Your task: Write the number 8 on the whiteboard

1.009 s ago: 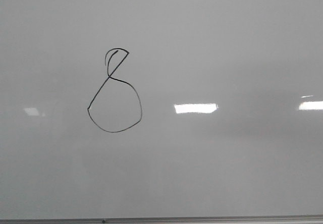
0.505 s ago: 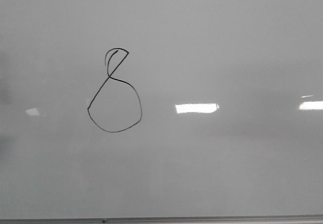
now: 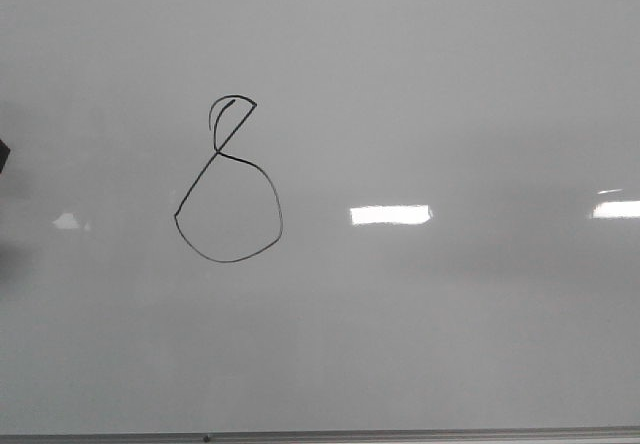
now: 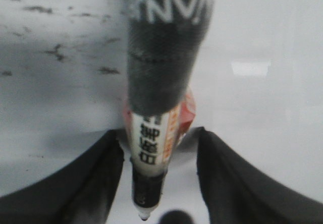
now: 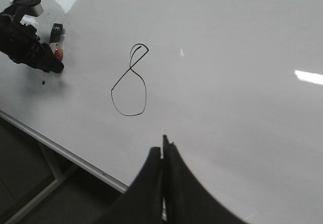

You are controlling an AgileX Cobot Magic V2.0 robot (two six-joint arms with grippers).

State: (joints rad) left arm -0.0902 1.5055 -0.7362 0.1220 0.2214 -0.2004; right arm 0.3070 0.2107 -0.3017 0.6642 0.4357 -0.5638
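Black number 8 point(image 3: 228, 181) sits left of centre on whiteboard point(image 3: 450, 94). Left gripper point(image 4: 154, 156) clamps marker point(image 4: 156, 128), left of figure. Right gripper point(image 5: 163, 156) fingers pressed together.

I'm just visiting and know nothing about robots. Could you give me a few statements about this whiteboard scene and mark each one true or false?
1. A number 8 is drawn on the whiteboard. True.
2. The figure's upper loop is larger than its lower loop. False: the lower loop is much larger.
3. The left end effector holds a marker. True.
4. The marker's tip is touching the 8. False: in the right wrist view the marker is off to the side, away from the figure.
5. The right end effector is wide open. False: its fingers are pressed together, empty.
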